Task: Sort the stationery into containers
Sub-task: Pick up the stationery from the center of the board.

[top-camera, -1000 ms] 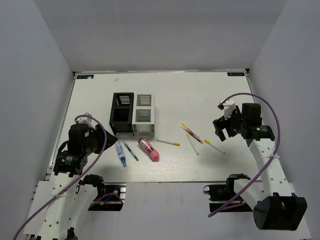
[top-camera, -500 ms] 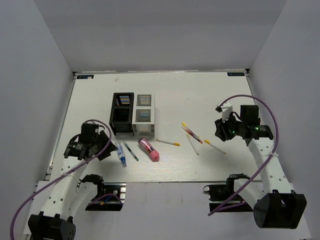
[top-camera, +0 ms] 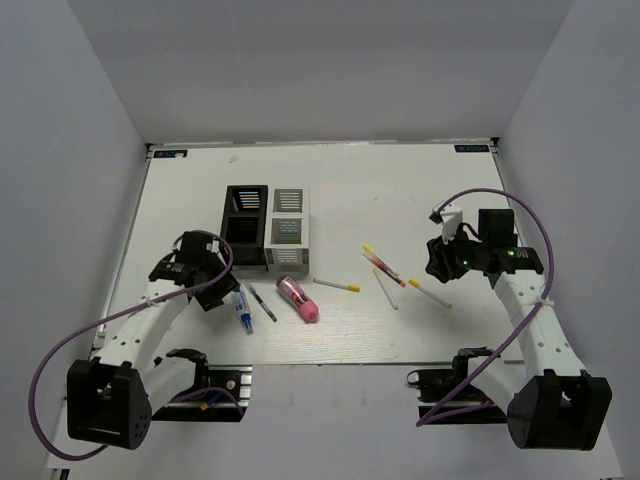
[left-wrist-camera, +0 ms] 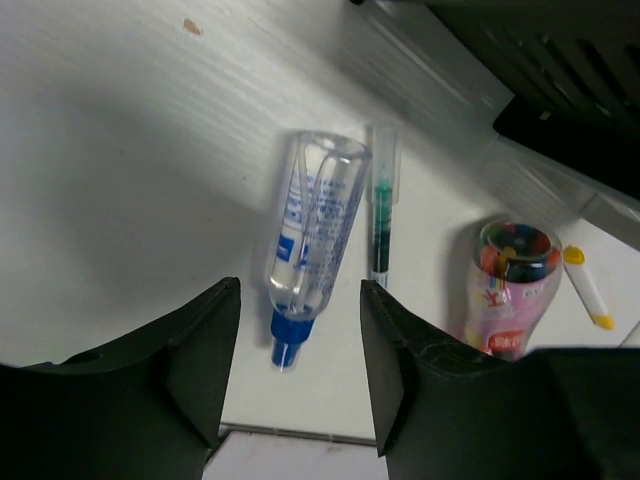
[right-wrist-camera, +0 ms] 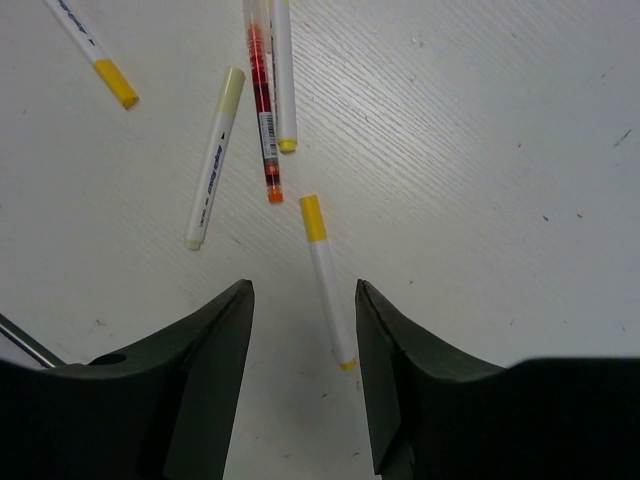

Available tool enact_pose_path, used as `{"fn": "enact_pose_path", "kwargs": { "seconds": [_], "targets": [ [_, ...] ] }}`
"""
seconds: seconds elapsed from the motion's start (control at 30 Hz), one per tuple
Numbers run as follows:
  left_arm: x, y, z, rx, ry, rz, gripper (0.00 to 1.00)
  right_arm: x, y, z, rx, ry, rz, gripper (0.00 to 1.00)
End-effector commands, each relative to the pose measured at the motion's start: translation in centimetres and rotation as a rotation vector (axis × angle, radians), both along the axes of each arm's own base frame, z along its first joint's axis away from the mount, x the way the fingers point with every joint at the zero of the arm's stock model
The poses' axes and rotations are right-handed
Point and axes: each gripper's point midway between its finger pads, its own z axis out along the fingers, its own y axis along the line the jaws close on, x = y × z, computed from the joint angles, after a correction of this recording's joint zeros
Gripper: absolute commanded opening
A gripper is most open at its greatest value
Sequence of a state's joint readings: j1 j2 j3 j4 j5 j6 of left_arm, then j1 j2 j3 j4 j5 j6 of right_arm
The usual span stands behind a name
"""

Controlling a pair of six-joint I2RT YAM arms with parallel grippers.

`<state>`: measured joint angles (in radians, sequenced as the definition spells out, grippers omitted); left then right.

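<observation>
Grey walls closed in a white bench [top-camera: 400, 190] on three sides. Left of centre in the overhead view stood the black box [top-camera: 245, 228] and the white box [top-camera: 288, 230], joined side by side. All the stationery in view lay on the bench outside them.

Just below the boxes lay the tube [top-camera: 241, 308], the green pen [top-camera: 263, 303] and the pink marker [top-camera: 299, 298], in that order from left to right. A lone stick [top-camera: 337, 285] lay right of the marker. Further right, the red pen [top-camera: 383, 266] lay close alongside a second stick [right-wrist-camera: 284, 80], with a third stick [right-wrist-camera: 215, 160] just left of it in the right wrist view.

At lower left of the overhead view, the left end effector [left-wrist-camera: 298, 320] was open and gripped nothing. In its wrist view the fingers [left-wrist-camera: 200, 350] framed the tube's blue cap at lower centre, with a gap on each side. The green pen lay just right of the tube, nearly parallel to it. The marker's end showed at the right edge.

At the right of the overhead view, the right end effector [right-wrist-camera: 300, 310] was also open and empty. In its wrist view a fourth stick [right-wrist-camera: 327, 285] lay between the fingers, touching neither, its yellow cap pointing up the frame towards the red pen.
</observation>
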<state>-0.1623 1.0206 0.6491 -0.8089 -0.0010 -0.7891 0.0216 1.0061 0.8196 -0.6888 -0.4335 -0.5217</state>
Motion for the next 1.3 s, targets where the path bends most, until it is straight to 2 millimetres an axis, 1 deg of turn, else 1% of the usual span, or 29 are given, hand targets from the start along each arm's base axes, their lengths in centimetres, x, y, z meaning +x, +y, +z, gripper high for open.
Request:
{"fn": "enact_pose_path", "kwargs": {
  "seconds": [0.0, 0.07, 0.1, 0.17, 0.2, 0.23, 0.3, 0.33, 0.37, 0.47, 0.5, 0.53, 0.57, 0.63, 0.67, 0.7, 0.73, 0.77, 0.8, 0.83, 0.87, 0.9, 0.97, 1.0, 1.07, 1.1, 1.2, 1.27],
  "targets": [
    [1.6, 0.5, -0.5, 0.04, -0.064, 0.026, 0.62, 0.5, 0.5, 0.3, 0.03, -0.019, 0.002, 0.52],
    [1.8, 0.8, -1.0, 0.066, -0.08, 0.03, 0.63, 0.5, 0.5, 0.1, 0.031, -0.011, 0.001, 0.52],
    [2.0, 0.7, -0.9, 0.071, -0.091, 0.025, 0.63, 0.6, 0.4, 0.2, 0.028, -0.014, -0.001, 0.52],
    [1.9, 1.0, -1.6, 0.082, -0.101, 0.032, 0.63, 0.6, 0.4, 0.2, 0.026, -0.011, -0.003, 0.52],
    [1.9, 0.9, -1.5, 0.078, -0.12, 0.033, 0.63, 0.7, 0.3, 0.2, 0.023, -0.013, -0.005, 0.52],
    [2.0, 0.6, -1.5, 0.069, -0.135, 0.03, 0.63, 0.8, 0.3, 0.2, 0.024, -0.015, -0.006, 0.52],
    [2.2, 0.6, -2.0, 0.064, -0.159, 0.031, 0.63, 0.8, 0.3, 0.1, 0.022, -0.009, -0.005, 0.52],
    [2.5, 0.3, -1.6, 0.058, -0.18, 0.021, 0.63, 0.9, 0.3, 0.2, 0.019, -0.012, -0.004, 0.53],
    [2.4, -0.2, -2.2, 0.049, -0.175, 0.004, 0.63, 0.9, 0.3, 0.1, 0.02, -0.005, -0.001, 0.53],
    [2.4, -0.5, -3.0, 0.053, -0.156, -0.008, 0.64, 1.0, 0.3, 0.0, 0.022, 0.005, -0.004, 0.53],
    [2.7, -0.9, -2.8, 0.048, -0.17, -0.02, 0.64, 1.0, 0.4, 0.2, 0.025, 0.0, 0.0, 0.53],
    [2.5, -1.1, -3.1, 0.05, -0.161, -0.032, 0.64, 1.0, 0.5, 0.2, 0.029, 0.006, 0.0, 0.53],
    [3.0, -1.3, -2.6, 0.044, -0.181, -0.031, 0.64, 1.0, 0.5, 0.1, 0.029, 0.014, -0.002, 0.53],
    [3.1, -1.0, -2.6, 0.062, -0.187, -0.019, 0.65, 1.1, 0.5, 0.1, 0.033, 0.016, -0.001, 0.53],
    [3.0, -1.1, -2.8, 0.071, -0.17, -0.019, 0.65, 1.1, 0.5, 0.2, 0.032, 0.012, -0.003, 0.53],
    [2.8, -0.6, -2.9, 0.095, -0.163, -0.008, 0.65, 1.1, 0.5, 0.1, 0.031, 0.013, -0.001, 0.53],
    [2.9, -0.5, -2.9, 0.094, -0.165, 0.016, 0.64, 1.1, 0.5, 0.2, 0.03, 0.012, -0.004, 0.53],
    [2.6, -0.5, -3.3, 0.102, -0.156, 0.018, 0.63, 1.0, 0.4, 0.0, 0.026, 0.016, -0.004, 0.53],
    [2.5, -0.1, -3.4, 0.12, -0.152, 0.04, 0.61, 1.1, 0.3, 0.1, 0.025, 0.014, -0.008, 0.53],
    [2.3, -0.3, -3.2, 0.109, -0.167, 0.04, 0.57, 1.0, 0.3, 0.0, 0.022, 0.016, -0.008, 0.53],
    [2.2, 0.0, -3.4, 0.119, -0.175, 0.047, 0.56, 1.1, 0.2, 0.1, 0.017, 0.012, -0.011, 0.53],
    [2.2, -0.1, -3.4, 0.121, -0.178, 0.053, 0.56, 1.2, 0.2, 0.1, 0.016, 0.01, -0.01, 0.53],
    [1.7, 0.3, -4.0, 0.139, -0.152, 0.055, 0.56, 1.2, 0.1, 0.1, 0.011, 0.008, -0.013, 0.53],
    [1.6, 0.0, -4.2, 0.136, -0.142, 0.057, 0.56, 1.2, 0.1, 0.0, 0.014, 0.014, -0.013, 0.53],
    [1.0, 0.2, -4.9, 0.145, -0.1, 0.065, 0.56, 1.2, 0.2, 0.1, 0.019, 0.013, -0.011, 0.53],
    [0.7, 0.1, -5.4, 0.153, -0.079, 0.053, 0.58, 1.3, 0.2, 0.1, 0.019, 0.011, -0.011, 0.53],
    [0.4, -0.1, -6.0, 0.153, -0.052, 0.061, 0.59, 1.6, 0.3, 0.5, 0.023, 0.005, -0.013, 0.53],
    [-0.4, 0.1, -6.2, 0.168, -0.025, 0.066, 0.59, 1.5, 0.3, 0.4, 0.022, 0.01, -0.012, 0.53]
  ]
}}
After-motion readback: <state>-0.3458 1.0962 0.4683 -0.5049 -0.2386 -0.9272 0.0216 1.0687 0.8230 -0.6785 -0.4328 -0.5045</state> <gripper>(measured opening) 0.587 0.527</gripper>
